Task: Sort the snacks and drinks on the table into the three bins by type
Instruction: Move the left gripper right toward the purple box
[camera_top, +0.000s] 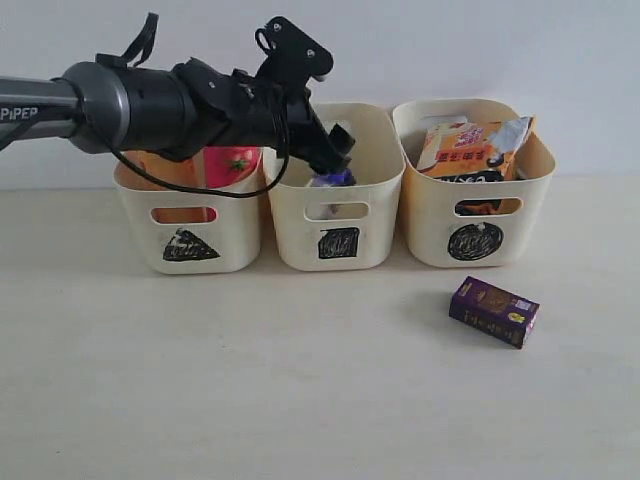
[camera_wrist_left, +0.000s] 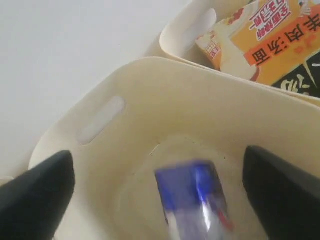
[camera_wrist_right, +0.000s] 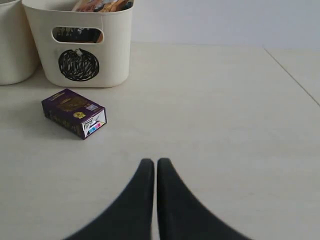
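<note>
My left gripper hangs open over the middle, square-marked bin. In the left wrist view its fingers stand wide apart around, and a blurred white-and-blue carton is falling from them into that bin. The dark purple carton lies on the table, right of centre, also seen as the purple carton ahead of my right gripper, which is shut on nothing low over the table. The triangle bin holds a pink chip tube. The circle bin holds an orange noodle bag.
The three bins stand side by side against the back wall. The left arm reaches in from the left above the triangle bin. A table seam runs at the far right of the right wrist view.
</note>
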